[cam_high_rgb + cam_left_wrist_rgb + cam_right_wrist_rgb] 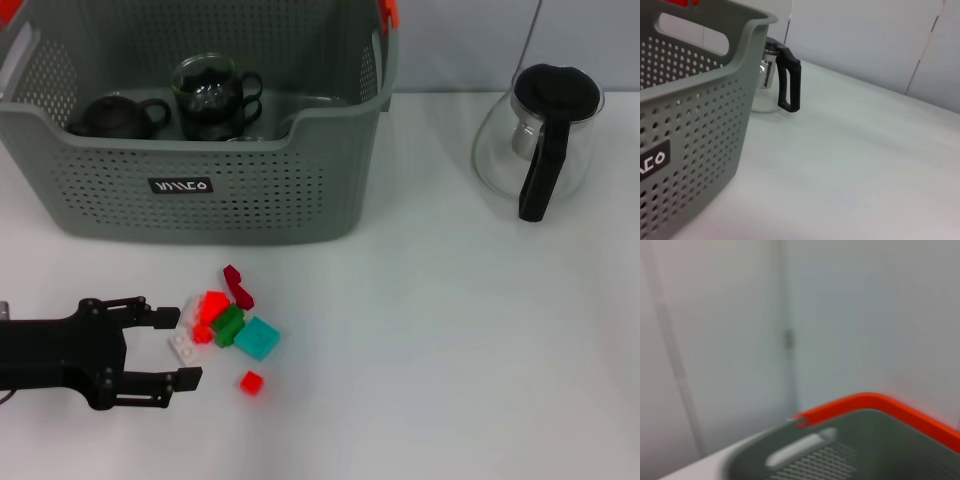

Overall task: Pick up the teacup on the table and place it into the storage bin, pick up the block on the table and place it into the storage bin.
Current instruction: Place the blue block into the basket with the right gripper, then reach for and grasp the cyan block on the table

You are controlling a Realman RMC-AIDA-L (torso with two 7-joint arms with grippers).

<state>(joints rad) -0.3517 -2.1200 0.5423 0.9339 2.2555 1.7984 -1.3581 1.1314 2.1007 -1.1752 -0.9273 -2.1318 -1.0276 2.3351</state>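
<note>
The grey-green storage bin (250,190) stands at the back left, and its perforated wall (690,125) fills one side of the left wrist view. Inside it, glass teacups (212,95) sit stacked beside a dark teapot (115,117). A cluster of blocks lies in front of the bin: red (213,303), dark red (238,287), green (228,325), teal (258,338), a small red one (251,382) and a white one (184,346). My left gripper (181,347) lies low at the front left, open, its fingertips on either side of the white block. The right gripper is out of view.
A glass pitcher (540,140) with a black lid and handle stands at the back right, and its handle (789,85) shows past the bin's corner. The right wrist view shows only the bin's orange-edged rim (875,402) and a pale wall.
</note>
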